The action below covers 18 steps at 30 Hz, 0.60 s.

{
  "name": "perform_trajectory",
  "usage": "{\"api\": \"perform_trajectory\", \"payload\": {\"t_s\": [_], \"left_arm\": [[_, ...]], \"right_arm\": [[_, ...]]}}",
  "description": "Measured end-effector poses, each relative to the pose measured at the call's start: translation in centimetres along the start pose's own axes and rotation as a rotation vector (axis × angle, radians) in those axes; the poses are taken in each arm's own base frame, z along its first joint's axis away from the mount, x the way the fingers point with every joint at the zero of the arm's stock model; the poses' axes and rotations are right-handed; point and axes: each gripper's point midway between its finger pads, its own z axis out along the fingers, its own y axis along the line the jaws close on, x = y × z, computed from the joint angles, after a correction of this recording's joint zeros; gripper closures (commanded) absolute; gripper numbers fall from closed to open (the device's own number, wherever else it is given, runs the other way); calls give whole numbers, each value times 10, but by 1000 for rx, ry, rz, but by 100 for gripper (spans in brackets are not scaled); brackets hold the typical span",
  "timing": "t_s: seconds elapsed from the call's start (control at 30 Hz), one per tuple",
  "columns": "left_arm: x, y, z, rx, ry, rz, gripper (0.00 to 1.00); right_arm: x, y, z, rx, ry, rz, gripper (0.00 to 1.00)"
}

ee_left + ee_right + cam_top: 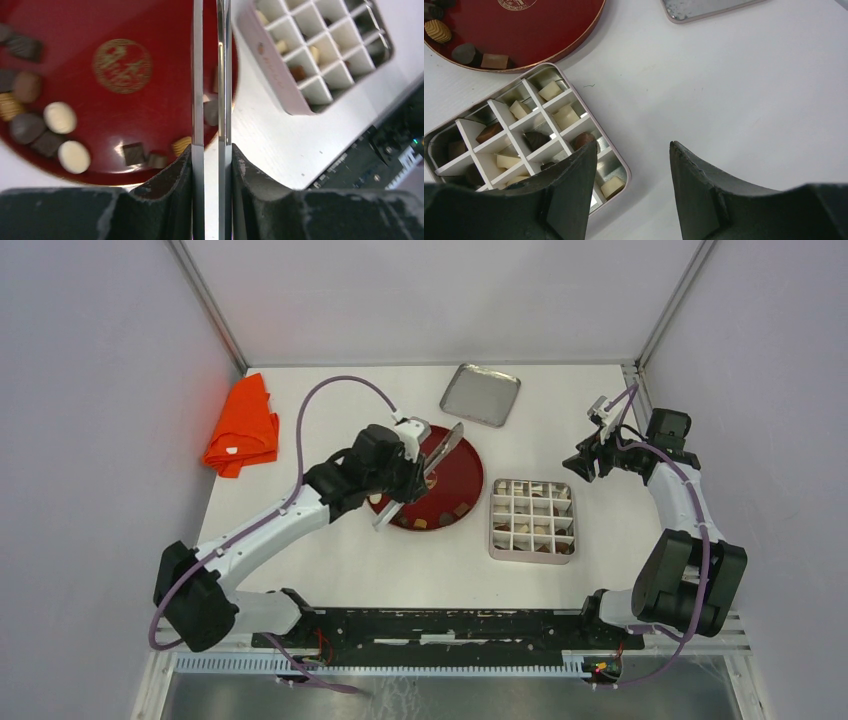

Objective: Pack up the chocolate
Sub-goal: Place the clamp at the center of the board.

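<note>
Chocolate pieces, dark, tan and cream-white, lie along the rim of the red plate, also in the left wrist view. More pieces sit in cells of the divided tin box, right of the plate. My left gripper is shut on metal tongs, held over the plate with blades slightly apart. A dark piece shows between the blades; whether it is gripped I cannot tell. My right gripper is open and empty, above the table just right of the box.
A shallow metal tray or lid lies at the back, beyond the plate and box. An orange cloth lies at the far left. The black arm-base rail runs along the near edge.
</note>
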Motion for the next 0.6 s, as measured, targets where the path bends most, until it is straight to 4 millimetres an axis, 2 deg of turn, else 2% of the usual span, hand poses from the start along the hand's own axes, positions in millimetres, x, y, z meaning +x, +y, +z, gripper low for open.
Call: {"api": "perform_trajectory", "payload": {"t_s": [0.1,0.2,0.33,0.43,0.5,0.6], "left_arm": [[-5,31,-11,-106,-40,-35,98],[1,74,-23,-246,-65,-89,98],[21,145,-45,-467,-86,-199,97],[41,191,-61,-617,-95,-279,97],[51,209,-66,-677,-103,-329,97],[62,224,-66,-711,-112,-388,97]], "right_arm": [[0,0,0,0,0,0,39],[0,0,0,0,0,0,39],[0,0,0,-1,-1,0,39],[0,0,0,-2,-2,0,39],[0,0,0,-2,-2,0,39],[0,1,0,-5,-2,3,39]]}}
